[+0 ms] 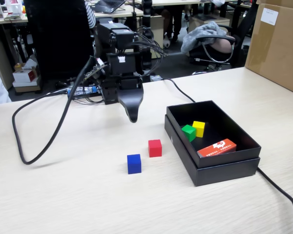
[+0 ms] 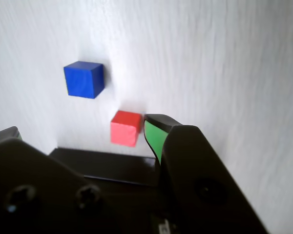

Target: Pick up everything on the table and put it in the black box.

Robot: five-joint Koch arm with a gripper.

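Cubes of smooth solid colour, blue [image 1: 134,164] and red [image 1: 155,147], lie on the pale wood-grain bench [image 1: 78,195] at 9 o'clock of the matte black box [image 1: 224,168], while the end effector [image 1: 132,117] hangs above, its state I cannot tell.

Arm [image 1: 118,53] sits folded at the far side, upper links bunched dark and blocky, wrist bent so the gripper [image 1: 133,117] points down, hanging in the air. Fixed view shows only one black tapered tip, jaws stacked one behind the other, gap not readable. Wrist view shows the gripper [image 2: 136,141] body filling the bottom: right finger [image 2: 185,161] big and dark with green tape on its inner face, left jaw only a corner at the edge. Nothing seen between them.
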